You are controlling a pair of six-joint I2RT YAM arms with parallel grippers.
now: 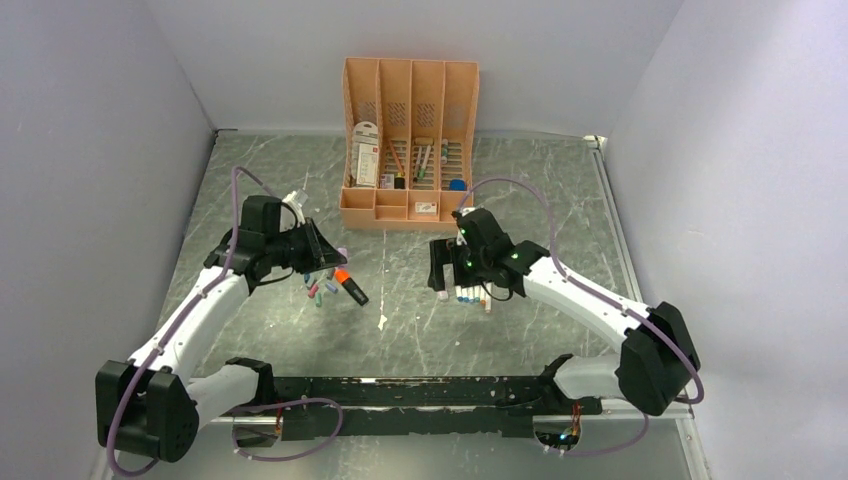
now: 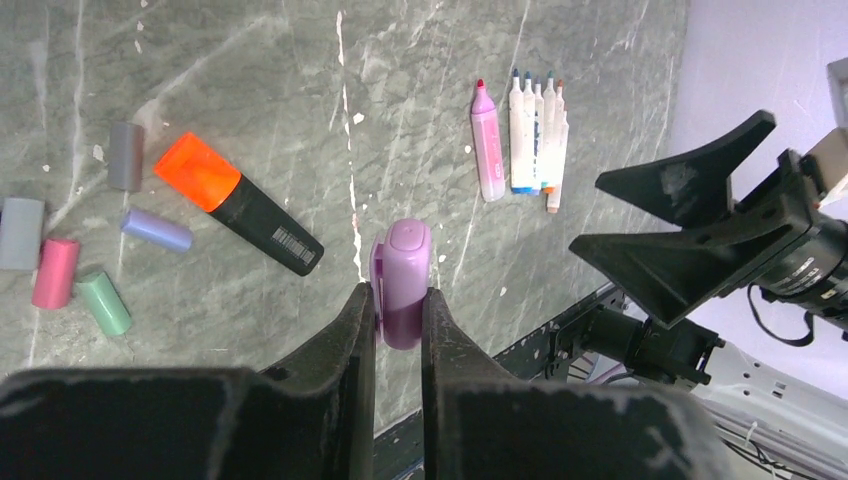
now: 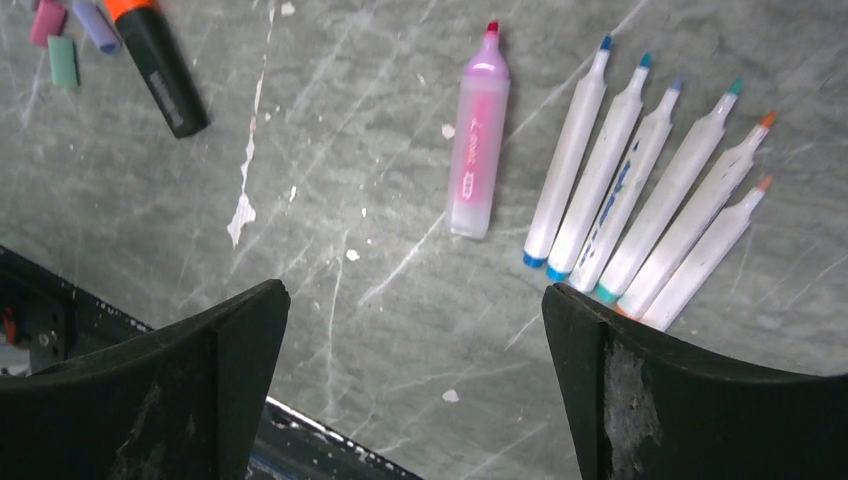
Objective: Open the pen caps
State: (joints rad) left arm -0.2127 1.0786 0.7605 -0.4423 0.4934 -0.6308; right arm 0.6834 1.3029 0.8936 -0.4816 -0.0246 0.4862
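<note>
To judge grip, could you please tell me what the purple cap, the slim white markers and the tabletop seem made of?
The purple cap, pinched in the left gripper, looks like smooth, slightly glossy moulded plastic. The slim white markers look like frosted plastic: milky, matte barrels. The tabletop looks like veined grey-green stone or a printed laminate; I cannot tell which.

desk: grey-green marble, white veins
gripped cap: lilac
loose caps: grey, pink, green, lavender
thick highlighter: black, orange cap
markers: frosted white
organizer: peach
</note>
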